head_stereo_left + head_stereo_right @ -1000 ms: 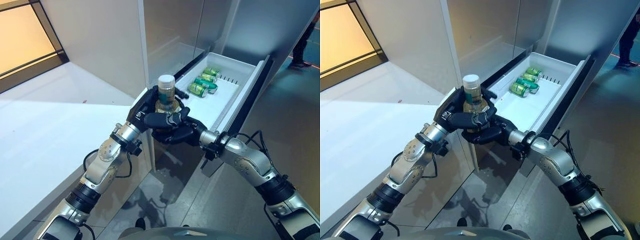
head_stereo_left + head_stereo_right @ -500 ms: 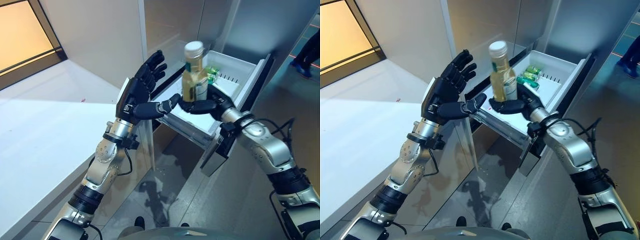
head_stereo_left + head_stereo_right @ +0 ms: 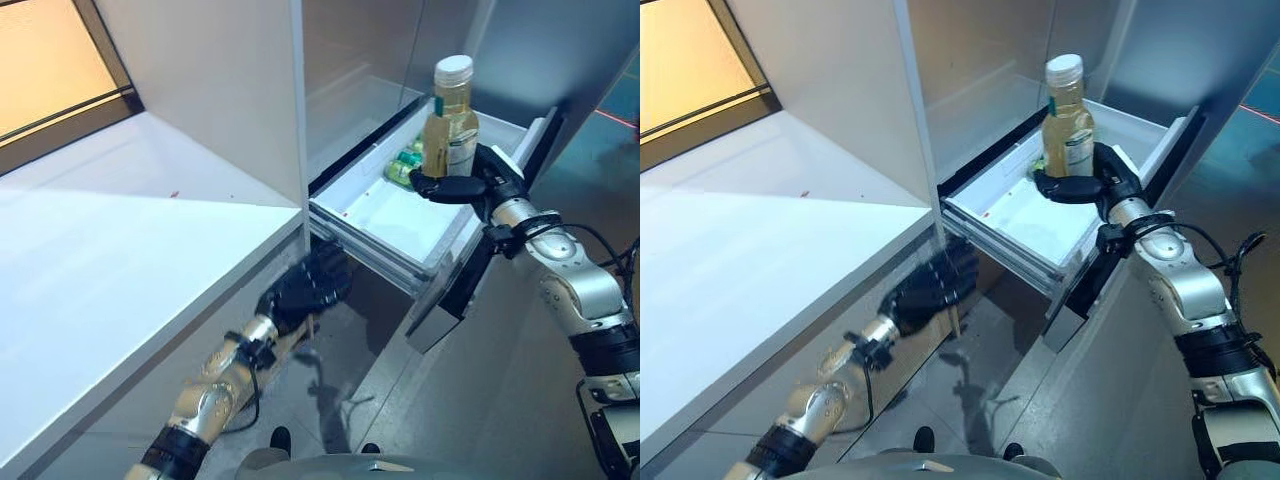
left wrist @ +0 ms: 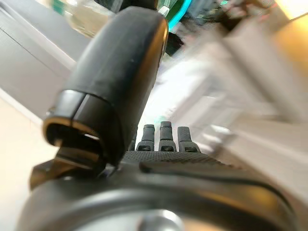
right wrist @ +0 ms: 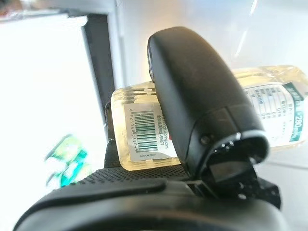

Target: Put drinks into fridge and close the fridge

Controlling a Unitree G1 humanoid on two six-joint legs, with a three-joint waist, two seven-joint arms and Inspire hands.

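A bottle (image 3: 450, 118) of pale yellow drink with a white cap stands upright in my right hand (image 3: 470, 186). The hand's fingers and thumb (image 5: 202, 96) are curled round its lower part (image 5: 139, 139). It is held above the far half of the open white fridge drawer (image 3: 372, 214). Green cans (image 3: 404, 166) lie at the drawer's far end, partly hidden behind the bottle, and also show in the right wrist view (image 5: 65, 159). My left hand (image 3: 306, 290) hangs open and empty below the counter edge, in front of the drawer's near corner, with straight fingers (image 4: 163, 137).
A white counter (image 3: 100, 230) runs along the left. The fridge's tall side wall (image 3: 230, 90) rises beside the drawer. The drawer's dark front panel (image 3: 465, 290) juts out to the right over the grey floor (image 3: 500, 400).
My right hand has carried the bottle farther back and to the right over the drawer. My left hand has dropped from beside the bottle to below the counter edge.
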